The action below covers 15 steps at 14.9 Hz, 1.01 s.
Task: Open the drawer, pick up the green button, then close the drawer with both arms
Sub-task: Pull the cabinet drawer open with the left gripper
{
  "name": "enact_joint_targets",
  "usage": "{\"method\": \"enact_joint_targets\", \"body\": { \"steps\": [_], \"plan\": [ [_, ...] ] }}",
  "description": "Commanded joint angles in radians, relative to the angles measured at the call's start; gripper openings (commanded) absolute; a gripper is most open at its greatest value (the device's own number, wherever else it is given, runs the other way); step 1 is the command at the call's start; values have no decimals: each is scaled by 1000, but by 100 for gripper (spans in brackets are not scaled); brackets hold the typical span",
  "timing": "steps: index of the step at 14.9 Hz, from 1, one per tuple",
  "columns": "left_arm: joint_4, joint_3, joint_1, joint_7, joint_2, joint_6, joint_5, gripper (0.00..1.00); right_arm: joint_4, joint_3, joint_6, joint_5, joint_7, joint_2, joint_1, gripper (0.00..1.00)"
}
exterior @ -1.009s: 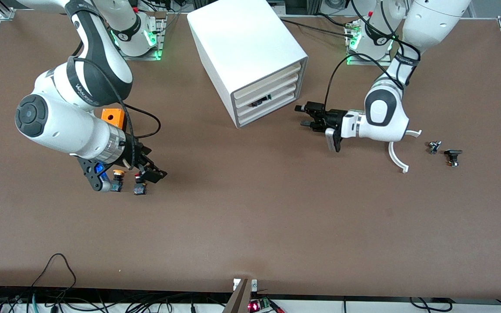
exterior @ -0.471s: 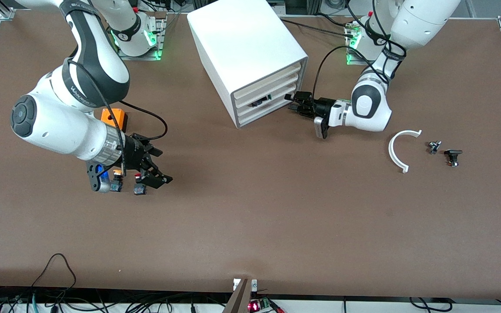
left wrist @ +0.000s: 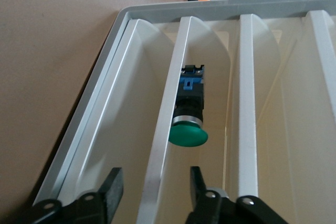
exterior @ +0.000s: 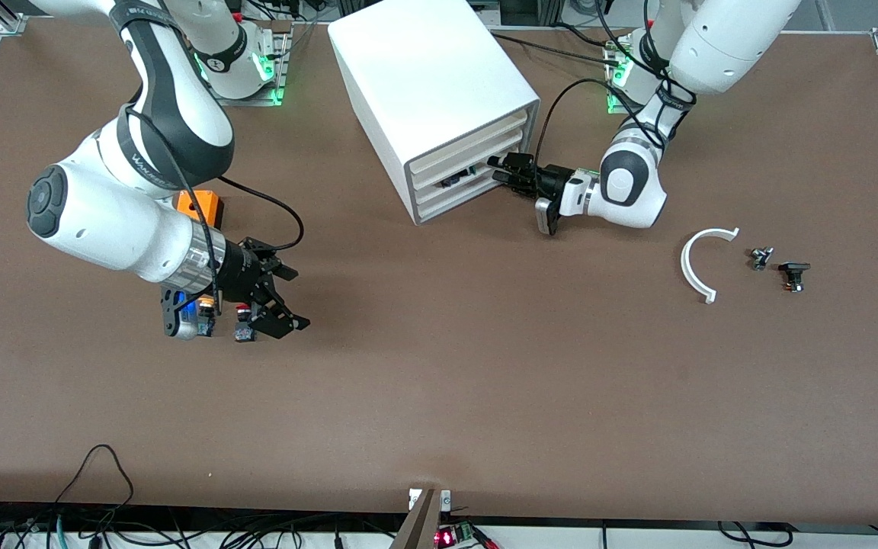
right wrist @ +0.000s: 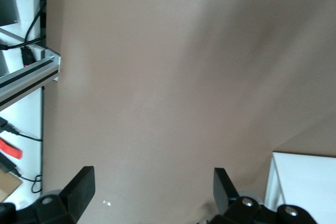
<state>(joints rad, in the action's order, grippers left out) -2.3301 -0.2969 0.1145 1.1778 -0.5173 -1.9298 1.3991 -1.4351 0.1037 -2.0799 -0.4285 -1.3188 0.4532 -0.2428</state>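
The white cabinet [exterior: 424, 69] stands at the table's middle, near the arms' bases, with its stacked drawers facing the left arm's end. My left gripper [exterior: 498, 169] is at the drawer fronts. In the left wrist view its black fingers [left wrist: 112, 188] stand apart on either side of one drawer's cream front strip [left wrist: 167, 114], with a gap on each side. Just inside lies the button [left wrist: 188, 136], green cap toward the gripper, dark body deeper in. My right gripper [exterior: 290, 299] hangs open over bare table [right wrist: 157, 77], holding nothing.
An orange box [exterior: 199, 204], an orange-capped button [exterior: 206, 305] and a red-capped button [exterior: 243, 329] lie under the right arm's wrist. A white curved piece [exterior: 702, 263] and two small dark parts [exterior: 761, 258] [exterior: 793, 274] lie toward the left arm's end.
My left gripper has moved across the table to the cabinet's drawer fronts and its fingers have narrowed. The right arm has shifted slightly, its gripper still open.
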Motion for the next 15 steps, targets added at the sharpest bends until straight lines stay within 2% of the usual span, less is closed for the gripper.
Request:
{"method": "enact_joint_targets", "body": {
  "steps": [1, 2, 3, 4, 7, 11, 12, 15],
  "plan": [
    [-2, -17, -4, 75, -32, 6, 37, 27, 32, -2, -40, -19, -43, 24, -24, 100],
    [-2, -18, -9, 91, -38, 6, 37, 19, 32, -1, -49, -19, -46, 25, -27, 100],
    [-2, -18, -13, 92, -38, 8, 37, 6, 32, -1, -51, -19, -46, 25, -27, 100],
    [2, -18, -16, 92, -38, 8, 35, 0, 33, -1, -51, -21, -48, 25, -35, 100],
    [29, -16, -29, 69, -38, 8, 35, 0, 33, -1, -61, -19, -85, 25, -56, 100],
    [130, 1, -61, -24, -53, 6, 15, 0, 33, -4, -71, -6, -141, 25, -127, 100],
    [159, 7, -64, -46, -67, 5, 8, 0, 33, -6, -71, 11, -149, 25, -151, 100],
    [247, 44, -64, -75, -116, 5, -31, 0, 33, -6, -69, 135, -213, 50, -229, 100]
  ]
}}
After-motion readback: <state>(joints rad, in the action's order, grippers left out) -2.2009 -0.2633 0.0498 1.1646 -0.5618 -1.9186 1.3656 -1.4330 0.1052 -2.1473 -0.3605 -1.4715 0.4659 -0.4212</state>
